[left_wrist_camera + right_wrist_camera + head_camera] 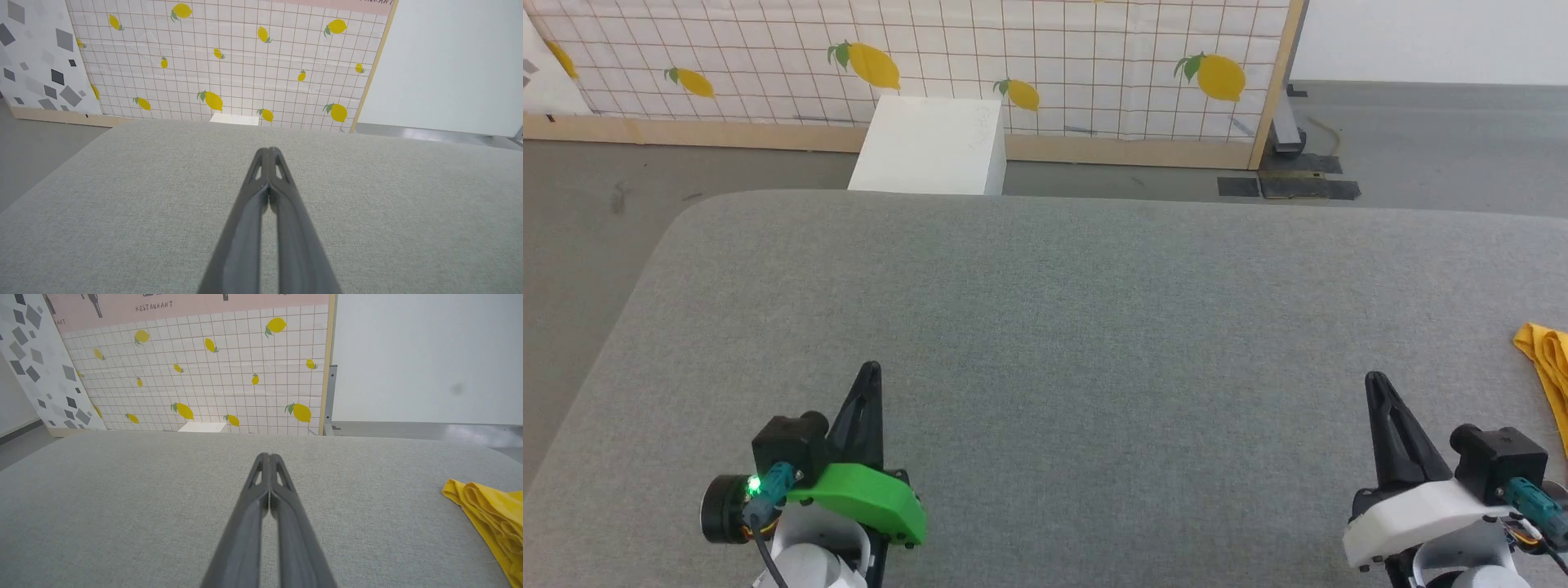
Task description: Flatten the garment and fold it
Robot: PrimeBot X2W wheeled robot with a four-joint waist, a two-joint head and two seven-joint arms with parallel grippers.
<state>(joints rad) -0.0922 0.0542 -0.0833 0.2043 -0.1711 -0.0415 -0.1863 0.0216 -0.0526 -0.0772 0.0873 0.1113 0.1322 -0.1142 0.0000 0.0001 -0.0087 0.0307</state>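
Note:
The garment (1547, 367) is a mustard-yellow cloth lying bunched at the far right edge of the grey padded table (1094, 310); most of it is cut off by the head view's edge. In the right wrist view the garment (494, 518) shows as a folded, creased heap to the right of my fingers. My right gripper (1377, 380) is shut and empty, left of the cloth and apart from it. My left gripper (872, 369) is shut and empty over bare table at the lower left. Both pairs of fingertips (269, 152) (269, 456) are pressed together.
A white box (931, 147) stands on the floor beyond the table's far edge. Behind it runs a lemon-patterned partition (1013, 57) with a wooden frame. Grey floor lies to the left of the table's rounded corner (698, 212).

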